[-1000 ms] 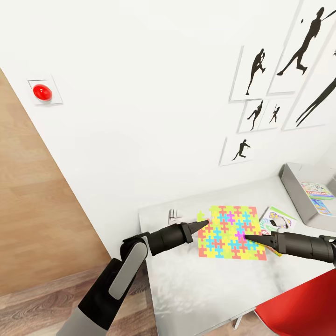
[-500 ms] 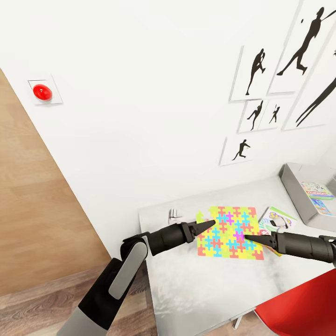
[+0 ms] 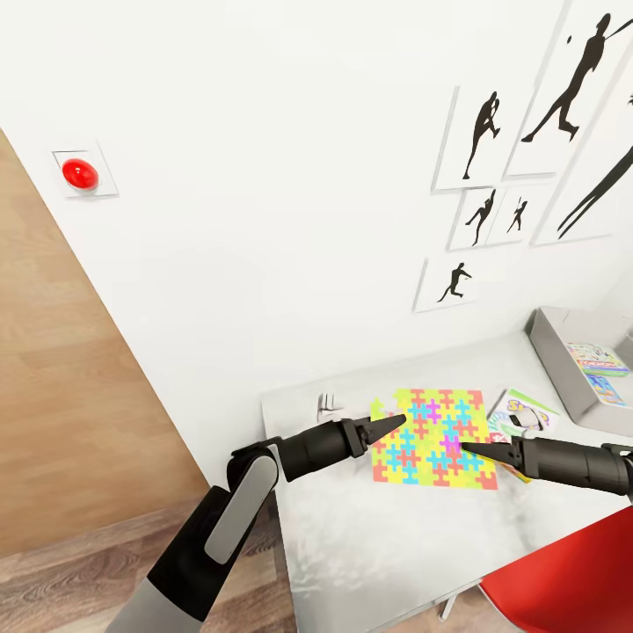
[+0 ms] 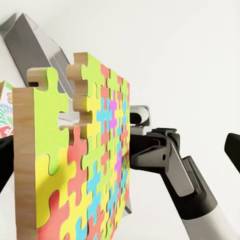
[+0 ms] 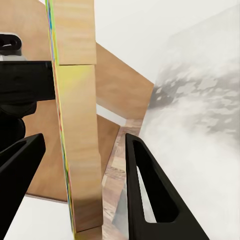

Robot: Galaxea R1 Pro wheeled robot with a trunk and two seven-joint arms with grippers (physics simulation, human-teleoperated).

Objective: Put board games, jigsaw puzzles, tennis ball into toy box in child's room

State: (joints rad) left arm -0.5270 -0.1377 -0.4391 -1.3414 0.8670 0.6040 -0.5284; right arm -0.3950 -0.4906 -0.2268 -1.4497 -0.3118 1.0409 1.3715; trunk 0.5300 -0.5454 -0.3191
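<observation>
A jigsaw puzzle [image 3: 432,438] of yellow, pink, blue and orange pieces is held up above the pale table [image 3: 378,536]. My left gripper [image 3: 397,422] is over its left part, with the fingers wide apart in the left wrist view and the puzzle [image 4: 75,165] close to one of them. My right gripper [image 3: 469,453] is at the puzzle's right side. It is open, and the board's wooden edge [image 5: 75,150] stands between its fingers [image 5: 150,190]. The grey toy box [image 3: 556,367] sits at the table's far right with flat board games [image 3: 598,360] inside. Another colourful board game [image 3: 523,411] lies between puzzle and box.
A red chair [image 3: 571,576] stands at the table's near right corner. The white wall behind carries black silhouette pictures [image 3: 492,176] and a red button [image 3: 79,173]. Wood-plank floor [image 3: 53,563] lies left of the table.
My left gripper's tip slid right onto the puzzle's left part, and the puzzle shifted slightly left. Nothing has moved in the last half second.
</observation>
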